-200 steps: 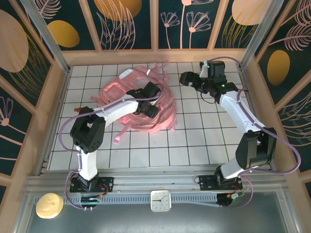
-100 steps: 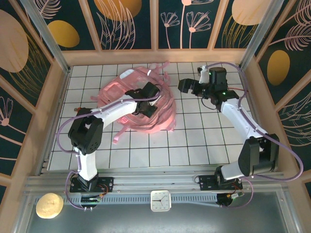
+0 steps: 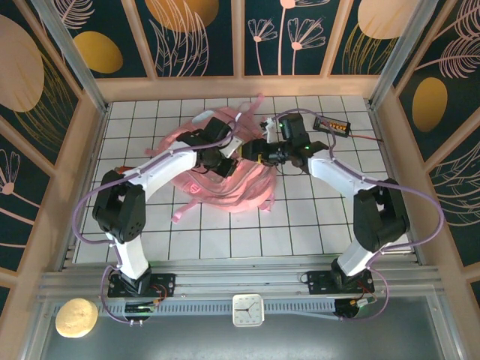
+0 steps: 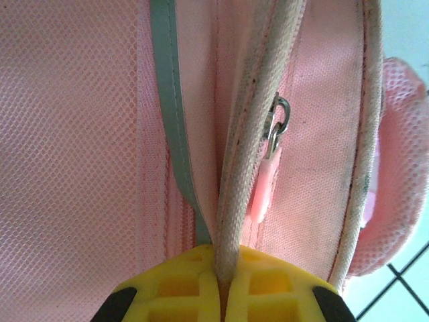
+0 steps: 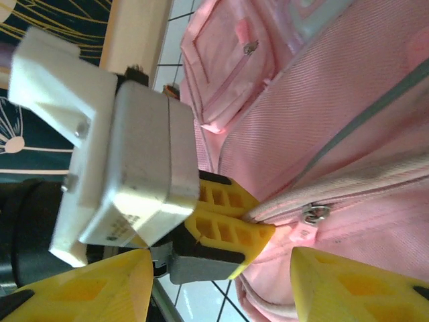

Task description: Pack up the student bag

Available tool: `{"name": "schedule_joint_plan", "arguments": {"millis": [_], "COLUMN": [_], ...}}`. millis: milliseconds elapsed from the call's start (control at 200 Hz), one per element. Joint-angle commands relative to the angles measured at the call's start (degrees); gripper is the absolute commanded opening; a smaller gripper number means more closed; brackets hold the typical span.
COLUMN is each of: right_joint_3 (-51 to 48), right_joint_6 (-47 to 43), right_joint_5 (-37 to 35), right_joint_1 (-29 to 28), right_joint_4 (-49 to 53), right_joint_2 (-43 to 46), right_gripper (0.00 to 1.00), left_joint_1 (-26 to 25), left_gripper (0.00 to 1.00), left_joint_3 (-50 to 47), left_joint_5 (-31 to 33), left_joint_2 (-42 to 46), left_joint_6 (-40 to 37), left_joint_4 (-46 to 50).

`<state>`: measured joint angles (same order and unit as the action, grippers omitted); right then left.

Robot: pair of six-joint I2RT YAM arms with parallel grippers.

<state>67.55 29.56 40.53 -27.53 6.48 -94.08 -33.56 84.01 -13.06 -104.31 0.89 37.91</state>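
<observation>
**Left fingers pinch the bag's piped seam; right fingers spread wide beside them**

The student bag [image 3: 238, 187] lies slumped on the white tiled desk [image 3: 315, 214], toward the far middle of it, with its loose pink straps trailing at the near left and the far edge. Both arms reach in over its top from either side and meet there.

In the left wrist view, the left fingers [image 4: 174, 285] are pressed together on a cream piped seam [image 4: 251, 147] of the bag, which runs straight into the slit between the two yellow pads. A pink zip pull [image 4: 263, 191] on a small metal ring hangs just beside that seam. Pink mesh fabric and a pale grey-green strip lie to the left of it.

In the right wrist view, the right fingers [image 5: 352, 282] are spread wide apart and grip nothing. Whether their tips touch the fabric cannot be told. Between them sits the left arm's white wrist block and its yellow pads, clamped on the seam close to the zip pull.

A small black device [image 3: 332, 124] lies on the desk at the far right, well apart from the bag.
</observation>
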Motion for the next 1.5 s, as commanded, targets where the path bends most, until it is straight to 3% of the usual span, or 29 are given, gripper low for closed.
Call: {"name": "schedule_joint_plan", "arguments": {"millis": [0, 145, 430, 746, 1086, 1256, 1496], "right_joint_3": [-0.27, -0.64, -0.53, 3.56, 12.33, 16.10, 17.86], "right_joint_6": [2.16, 1.26, -2.19, -10.75, -13.54, -13.33, -13.45], "right_joint_5": [0.67, 0.61, -0.66, -7.34, -12.11, -17.21, -25.11], "right_joint_1": [-0.07, -0.25, -0.68, -2.52, -6.98, -8.57, -8.33], "right_joint_4": [-3.54, -3.04, -0.62, 7.74, 11.58, 14.64, 17.26], "right_joint_2": [-2.23, -3.59, -5.94, -8.62, -13.65, -15.88, -14.23], "right_gripper": [0.56, 0.51, 0.55, 0.53, 0.52, 0.34, 0.19], "left_joint_1": [2.01, 4.06, 5.29, 8.50, 8.51, 8.51, 8.51], "left_gripper": [0.00, 0.00, 0.00, 0.00, 0.00, 0.00, 0.00], "left_joint_3": [1.95, 1.51, 1.86, 1.60, 1.43, 1.42, 0.72], "left_joint_5": [-9.04, -13.27, -19.84, -30.34, -34.20, -34.28, -33.03], "left_joint_2": [4.25, 4.91, 4.47, 3.65, 2.15, 2.22, 2.38], "left_joint_6": [0.27, 1.16, 2.15, 6.34, 7.40, 7.16, 3.49], "left_joint_4": [-2.30, -2.71, -3.52, -7.72, -8.53, -8.36, -4.83]}}
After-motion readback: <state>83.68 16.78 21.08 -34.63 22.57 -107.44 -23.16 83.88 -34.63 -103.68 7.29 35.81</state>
